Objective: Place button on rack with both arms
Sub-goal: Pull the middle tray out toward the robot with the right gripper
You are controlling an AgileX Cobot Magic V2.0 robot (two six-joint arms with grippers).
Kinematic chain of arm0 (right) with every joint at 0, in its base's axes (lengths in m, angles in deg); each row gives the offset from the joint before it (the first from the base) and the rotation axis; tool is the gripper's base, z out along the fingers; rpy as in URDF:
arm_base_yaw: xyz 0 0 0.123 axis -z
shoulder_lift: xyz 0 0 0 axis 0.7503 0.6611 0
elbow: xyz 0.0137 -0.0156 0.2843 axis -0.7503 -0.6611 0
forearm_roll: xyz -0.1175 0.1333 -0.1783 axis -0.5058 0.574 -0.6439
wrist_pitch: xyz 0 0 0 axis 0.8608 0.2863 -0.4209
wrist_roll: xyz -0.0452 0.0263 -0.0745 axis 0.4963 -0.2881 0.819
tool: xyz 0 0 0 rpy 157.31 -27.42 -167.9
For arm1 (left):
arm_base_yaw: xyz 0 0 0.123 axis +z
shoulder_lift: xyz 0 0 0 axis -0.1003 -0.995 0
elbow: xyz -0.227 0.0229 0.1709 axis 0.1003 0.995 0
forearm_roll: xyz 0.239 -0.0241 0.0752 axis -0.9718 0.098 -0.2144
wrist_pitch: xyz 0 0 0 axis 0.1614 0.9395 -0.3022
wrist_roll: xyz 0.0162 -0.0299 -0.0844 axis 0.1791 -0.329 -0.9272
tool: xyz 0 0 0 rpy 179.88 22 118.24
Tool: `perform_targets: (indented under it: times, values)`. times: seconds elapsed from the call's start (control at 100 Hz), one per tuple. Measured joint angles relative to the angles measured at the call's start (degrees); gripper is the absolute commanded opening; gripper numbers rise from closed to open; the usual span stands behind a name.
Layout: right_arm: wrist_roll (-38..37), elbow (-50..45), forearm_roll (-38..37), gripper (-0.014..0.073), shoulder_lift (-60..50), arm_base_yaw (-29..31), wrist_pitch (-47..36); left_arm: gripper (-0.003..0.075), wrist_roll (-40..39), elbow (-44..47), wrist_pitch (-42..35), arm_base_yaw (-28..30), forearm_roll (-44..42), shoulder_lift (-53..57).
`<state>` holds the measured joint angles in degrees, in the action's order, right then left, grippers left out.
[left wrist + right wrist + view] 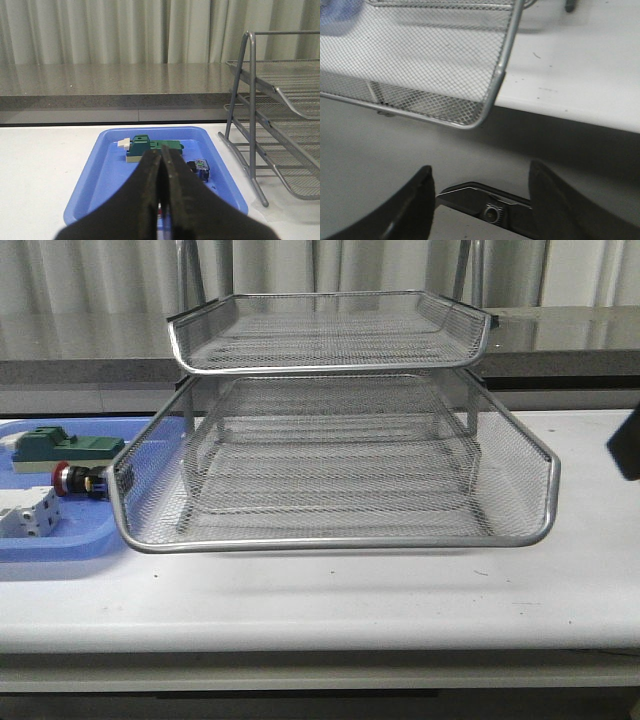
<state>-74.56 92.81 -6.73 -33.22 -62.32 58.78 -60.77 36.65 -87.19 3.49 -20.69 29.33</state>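
The button lies on its side in the blue tray, red cap to the left, just left of the rack. In the left wrist view only its black-and-blue body shows; my fingers hide the cap. My left gripper is shut and empty, above the tray's near part, short of the button. The rack's middle tray is pulled out toward the front. My right gripper is open and empty, off the table's front edge below the pulled-out tray's corner. Of the right arm only a dark part shows.
A green block lies behind the button and shows in the left wrist view. A white terminal block lies in front of it. The rack's metal legs stand right of the tray. A grey counter runs behind the table.
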Motion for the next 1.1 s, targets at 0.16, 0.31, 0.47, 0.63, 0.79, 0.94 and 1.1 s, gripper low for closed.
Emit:
perform_targets:
  times: [0.16, 0.31, 0.47, 0.63, 0.79, 0.94, 1.1]
  values:
    - [-9.82, 3.82, -15.15, 0.0433, -6.01, 0.00, 5.02, -0.0020, 0.00, 0.00, 0.00, 0.00, 0.00, 0.00]
    - [-16.49, 7.41, -25.83, 0.0433, -11.42, 0.00, 9.24, -0.0020, 0.00, 0.00, 0.00, 0.00, 0.00, 0.00]
    - [-19.04, 8.63, -30.57, 0.0429, -17.03, 0.00, 12.56, -0.0020, 0.00, 0.00, 0.00, 0.00, 0.00, 0.00]
    - [-19.47, 8.63, -31.94, 0.0285, -21.26, 0.00, 14.15, -0.0020, 0.00, 0.00, 0.00, 0.00, 0.00, 0.00]
    - [-19.61, 8.68, -33.11, -0.0006, -24.04, 0.00, 14.14, -0.0020, 0.00, 0.00, 0.00, 0.00, 0.00, 0.00]
    - [-19.61, 8.68, -33.28, -0.0106, -24.94, 0.00, 14.14, -0.0020, 0.00, 0.00, 0.00, 0.00, 0.00, 0.00]
    - [-19.61, 8.68, -33.37, -0.0109, -24.94, 0.00, 14.14, -0.0020, 0.00, 0.00, 0.00, 0.00, 0.00, 0.00]
